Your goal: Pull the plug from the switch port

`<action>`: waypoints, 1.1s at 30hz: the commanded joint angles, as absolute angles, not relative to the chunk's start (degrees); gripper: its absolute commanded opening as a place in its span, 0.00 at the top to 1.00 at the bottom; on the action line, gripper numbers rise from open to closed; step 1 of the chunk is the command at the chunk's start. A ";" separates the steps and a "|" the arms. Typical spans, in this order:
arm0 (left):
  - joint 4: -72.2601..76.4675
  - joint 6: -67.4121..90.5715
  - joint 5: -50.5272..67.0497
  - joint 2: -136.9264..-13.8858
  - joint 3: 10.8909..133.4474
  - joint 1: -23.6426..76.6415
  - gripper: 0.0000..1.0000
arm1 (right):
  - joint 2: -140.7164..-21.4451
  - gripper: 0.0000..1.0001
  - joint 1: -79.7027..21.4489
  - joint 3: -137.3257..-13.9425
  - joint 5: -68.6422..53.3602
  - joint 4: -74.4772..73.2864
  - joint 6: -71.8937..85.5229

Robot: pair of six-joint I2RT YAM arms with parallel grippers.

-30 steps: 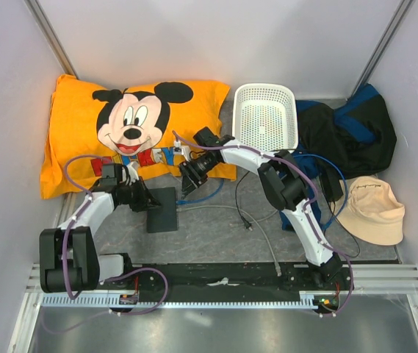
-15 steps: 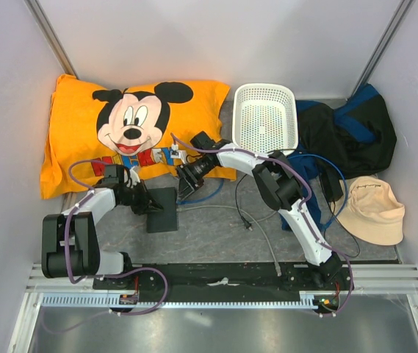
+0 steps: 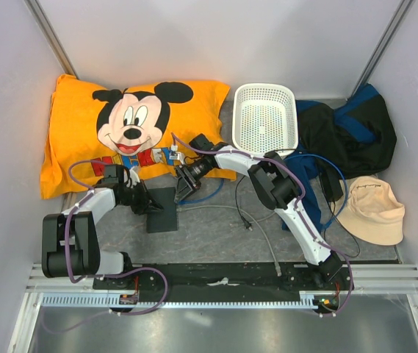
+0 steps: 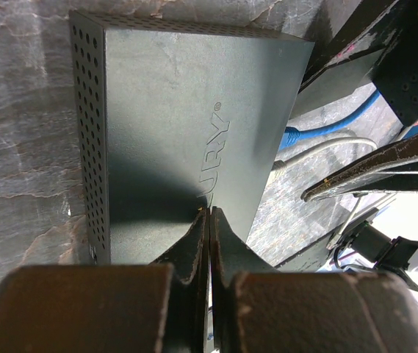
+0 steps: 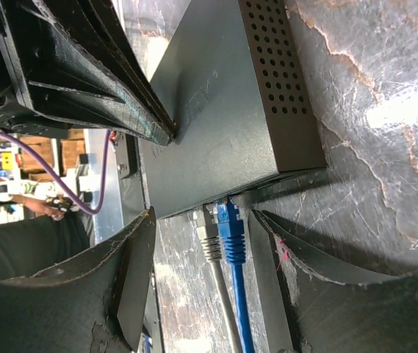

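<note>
The switch port [image 3: 162,209] is a flat dark-grey box lying on the table. It fills the left wrist view [image 4: 172,125], and its socket edge shows in the right wrist view [image 5: 223,110]. A blue plug [image 5: 229,228] and a grey plug [image 5: 210,237] sit side by side in its sockets. My right gripper [image 5: 207,243] is open, one finger on each side of the two plugs, touching neither; it also shows in the top view [image 3: 183,189]. My left gripper [image 4: 209,215] is shut and empty, its tips pressing on the box's top [image 3: 148,202].
An orange Mickey pillow [image 3: 120,129] lies behind the box. A white basket [image 3: 265,116], a dark bag [image 3: 348,132] and a beige hat [image 3: 370,209] are at the right. The blue cable [image 3: 207,193] and the grey cable [image 3: 227,209] trail right across the table.
My right gripper has moved left and nearer, up to the box's socket edge. My left gripper shifted slightly and stays on the box.
</note>
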State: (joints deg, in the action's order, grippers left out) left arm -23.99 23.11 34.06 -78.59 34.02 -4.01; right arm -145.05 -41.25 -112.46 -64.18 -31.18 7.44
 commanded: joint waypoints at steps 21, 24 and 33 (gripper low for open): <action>-23.29 22.32 28.30 -80.86 32.34 -3.78 0.98 | -151.69 0.40 -41.49 -110.30 -59.06 -31.11 6.76; -23.20 22.32 28.30 -80.86 32.26 -3.78 0.98 | -152.31 0.42 -41.84 -111.79 -60.20 -31.11 6.51; -23.20 22.24 28.39 -81.12 32.52 -3.87 0.98 | -153.10 0.52 -40.52 -110.74 -60.82 -29.53 8.61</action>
